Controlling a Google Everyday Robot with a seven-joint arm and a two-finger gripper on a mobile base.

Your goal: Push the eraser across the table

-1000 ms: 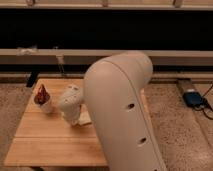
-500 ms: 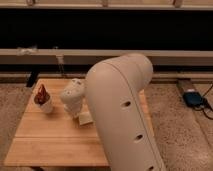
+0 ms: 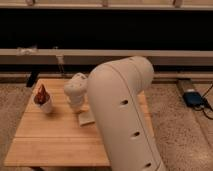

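The table (image 3: 45,142) is a light-brown plank top in the lower left of the camera view. A small pale flat block, which looks like the eraser (image 3: 86,119), lies on it near the middle. My gripper (image 3: 76,100) is the white end of the arm, standing just above and behind the block, toward the table's far side. I cannot tell whether it touches the block. The thick white arm (image 3: 125,115) fills the foreground and hides the table's right part.
A white cup with a reddish-brown thing in it (image 3: 44,100) stands on the table's left side. A blue device with a cable (image 3: 192,97) lies on the speckled floor at right. A dark object (image 3: 32,78) sits by the far left corner, below a long ledge.
My gripper has moved a little toward the table's far side and to the right. The pale block now shows more fully and has not moved. The cup has not moved.
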